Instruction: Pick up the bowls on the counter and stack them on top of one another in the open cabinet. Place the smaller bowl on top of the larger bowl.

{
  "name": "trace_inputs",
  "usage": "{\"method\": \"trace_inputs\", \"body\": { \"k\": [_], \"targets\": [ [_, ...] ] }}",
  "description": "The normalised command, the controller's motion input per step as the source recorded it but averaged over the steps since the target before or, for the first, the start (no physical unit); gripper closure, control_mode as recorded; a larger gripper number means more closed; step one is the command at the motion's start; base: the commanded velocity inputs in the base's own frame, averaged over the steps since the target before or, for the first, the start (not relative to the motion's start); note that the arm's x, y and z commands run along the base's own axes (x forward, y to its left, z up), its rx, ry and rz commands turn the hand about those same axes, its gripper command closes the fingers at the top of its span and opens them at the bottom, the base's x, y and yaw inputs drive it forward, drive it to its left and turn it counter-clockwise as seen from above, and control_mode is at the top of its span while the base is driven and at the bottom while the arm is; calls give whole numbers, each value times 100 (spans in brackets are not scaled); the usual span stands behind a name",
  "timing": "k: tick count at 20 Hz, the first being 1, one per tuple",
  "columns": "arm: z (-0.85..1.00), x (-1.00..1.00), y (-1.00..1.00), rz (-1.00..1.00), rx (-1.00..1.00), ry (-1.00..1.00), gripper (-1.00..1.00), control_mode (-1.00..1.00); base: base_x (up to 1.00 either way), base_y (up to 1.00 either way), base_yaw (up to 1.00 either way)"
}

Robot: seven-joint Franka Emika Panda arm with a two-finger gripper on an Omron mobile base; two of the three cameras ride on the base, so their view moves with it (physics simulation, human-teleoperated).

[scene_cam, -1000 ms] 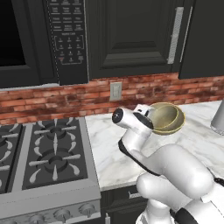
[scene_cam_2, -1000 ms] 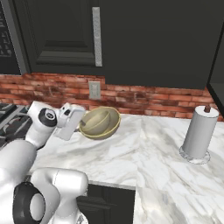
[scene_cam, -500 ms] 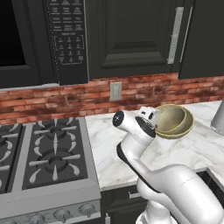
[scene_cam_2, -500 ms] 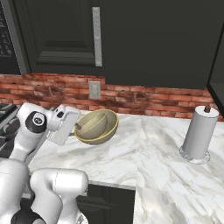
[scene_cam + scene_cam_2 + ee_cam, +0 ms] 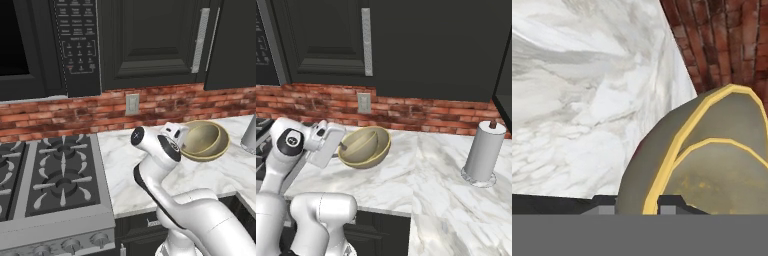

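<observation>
Jaws nearly together, pinching the yellow rim of the bowl; one dark fingertip sits outside the wall, the other inside. In the hand view a second yellow rim shows within the first (a smaller bowl nested inside, or so it reads; the base views do not settle it).

Bowl is tilted on its side, mouth turned toward the arm, held at the end of the white hand. In the left base view it hangs over the marble table, near the brick backsplash; whether its lower wall touches the table I cannot tell. In the right base view it sits just right of the hand, below the wall outlet.

Hidden or cut off:
- Fingertips are mostly cut by the bottom of the hand view; only their tops show.
- The hand blocks the near rim of the bowl in both base views.
- Paper towel roll stands upright on the table, well right of the bowl; in the left base view only its edge shows at the right border.
- Gas hob at left, cut off by the frame.
- Microwave keypad above the hob, labels too small to read.
- Panelled cabinet door with silver bar handle above the bowl, shut.
</observation>
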Motion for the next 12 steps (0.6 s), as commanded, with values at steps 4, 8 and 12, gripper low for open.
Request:
{"method": "trace_inputs", "body": {
  "k": [4,8,12],
  "targets": [
    [3,-9,0,-2,0,0,100,-100,0,0,0],
    [0,0,0,0,0,0,100,-100,0,0,0],
    [0,0,0,0,0,0,100,100,-1,0,-4]
  ]
}}
